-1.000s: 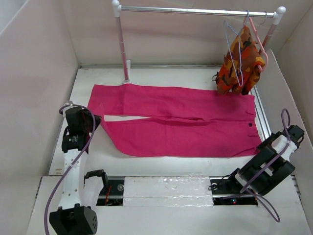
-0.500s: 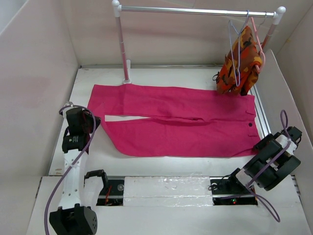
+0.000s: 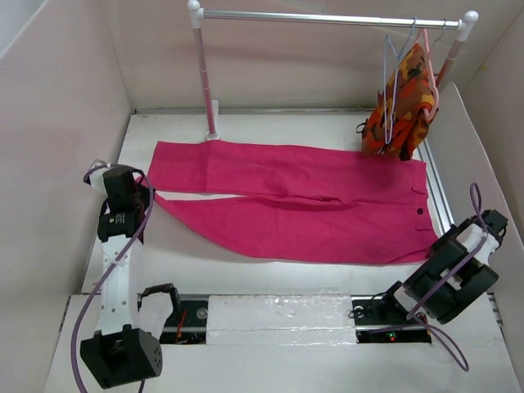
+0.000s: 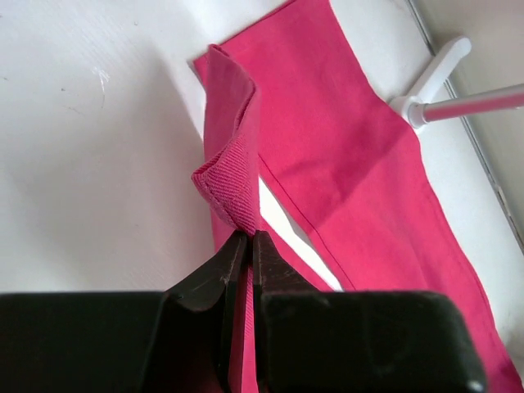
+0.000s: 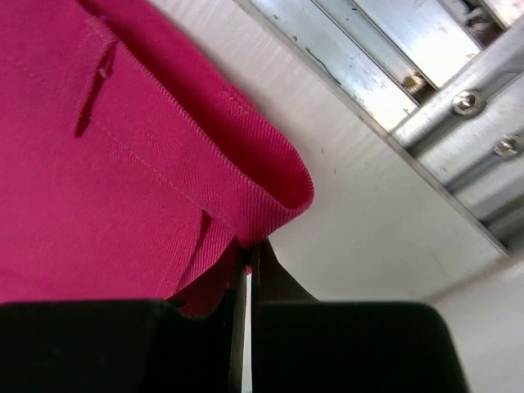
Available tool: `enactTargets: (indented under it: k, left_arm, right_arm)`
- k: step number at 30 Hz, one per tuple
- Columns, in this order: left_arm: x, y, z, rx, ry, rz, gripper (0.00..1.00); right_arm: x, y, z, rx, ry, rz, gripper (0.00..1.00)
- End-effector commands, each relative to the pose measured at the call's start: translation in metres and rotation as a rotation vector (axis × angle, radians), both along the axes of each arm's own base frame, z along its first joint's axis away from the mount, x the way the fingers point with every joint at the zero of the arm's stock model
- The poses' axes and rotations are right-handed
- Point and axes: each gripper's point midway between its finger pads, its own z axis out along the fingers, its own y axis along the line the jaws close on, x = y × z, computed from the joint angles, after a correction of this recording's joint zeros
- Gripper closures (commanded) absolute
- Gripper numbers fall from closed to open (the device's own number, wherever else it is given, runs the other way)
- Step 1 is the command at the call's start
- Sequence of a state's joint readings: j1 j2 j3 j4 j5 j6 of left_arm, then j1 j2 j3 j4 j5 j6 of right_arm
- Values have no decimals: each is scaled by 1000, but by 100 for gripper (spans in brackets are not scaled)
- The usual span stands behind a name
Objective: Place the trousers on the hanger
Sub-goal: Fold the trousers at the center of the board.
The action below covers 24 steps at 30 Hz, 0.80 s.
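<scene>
The magenta-pink trousers point(image 3: 311, 205) lie flat across the table, waist to the right and legs to the left. My left gripper point(image 3: 142, 197) is shut on the hem of the near leg; the left wrist view shows the fold of cloth point(image 4: 233, 184) pinched between the jaws point(image 4: 248, 236). My right gripper point(image 3: 432, 244) is shut on the near waistband corner point(image 5: 270, 184), nipped at the jaw tips point(image 5: 250, 250). The pale lilac wire hanger point(image 3: 390, 82) hangs at the right end of the rail, bare, next to a salmon-pink hanger.
The rail point(image 3: 327, 17) runs along the back on two posts; the left post point(image 3: 205, 78) stands just behind the far leg, its foot showing in the left wrist view point(image 4: 434, 78). An orange patterned garment point(image 3: 405, 102) hangs on the salmon-pink hanger. Walls enclose the table; a metal track point(image 5: 393, 74) runs by the right edge.
My left gripper has moved left and back with the hem, stretching the near leg but leaving a white gap between the legs. The hangers have swung slightly. The right gripper barely moved.
</scene>
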<state>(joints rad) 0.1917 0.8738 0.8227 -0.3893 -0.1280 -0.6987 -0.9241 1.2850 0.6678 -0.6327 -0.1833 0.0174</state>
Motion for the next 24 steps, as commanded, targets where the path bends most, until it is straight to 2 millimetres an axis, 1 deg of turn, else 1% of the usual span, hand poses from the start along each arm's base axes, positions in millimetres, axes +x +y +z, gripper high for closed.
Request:
enactTargets:
  k: [1,2,3,4,5,6,7,8,10,11,13,14,16,17,18,19,20,21,22,23,24]
  left_arm:
    - [8,12,24,42,-45,41,100]
    - [12,13,23,37,-37,43,100]
    - [16,14,27,40,-39,44,100]
    - [17,16,28,44,-32,49,100]
    - [20,20,24,50,-12,64,100]
    - [23,22,29,53,-17,74,100]
    - [27,24,26,55,-1,77,100]
    - [30,24,26,55,4,78,100]
    - [35,25,27,49,7,81,100]
    - [37,26,21,46,27,83,100]
    - [40,29,19,51,44,91,100]
    - [41,34,15,66,67,110,100]
    - [42,40,16,88,82,132,100]
    - [42,47,15,109,93,162,100]
    - [43,49,16,117,89,173,100]
    - [45,50,20,120,74,179,100]
    - [50,52,27,128,38,184,100]
    - [54,53,32,131,16,184,100]
    - [59,54,38,134,-3,184,100]
    - [66,58,36,145,4,192,100]
    - [73,60,46,150,-14,199,100]
  right_arm:
    - [8,1,50,-90,-32,63,100]
    - [9,8,62,-99,-26,62,100]
    - [15,8,72,-113,-36,72,100]
    - [23,1,86,-142,-55,86,100]
    - [22,-2,93,-152,-41,85,100]
    - [27,-7,99,-184,-28,109,100]
    - [36,-15,111,-235,-26,122,100]
    - [38,-21,115,-259,-21,145,100]
    - [52,-24,120,-272,-37,175,100]
    - [65,-26,130,-297,-67,197,100]
    - [80,-27,133,-303,-85,205,100]
    - [96,-33,144,-341,-135,212,100]
    - [122,-27,150,-325,-201,211,100]
    - [137,-30,143,-308,-206,217,100]
    - [157,-26,152,-303,-248,239,100]
    - [168,-26,152,-299,-254,248,100]
    - [178,-27,138,-261,-214,261,100]
    - [194,-31,151,-278,-243,267,100]
    - [205,-29,151,-261,-259,283,100]
    - [214,-32,153,-258,-272,283,100]
    - [225,-32,144,-236,-268,283,100]
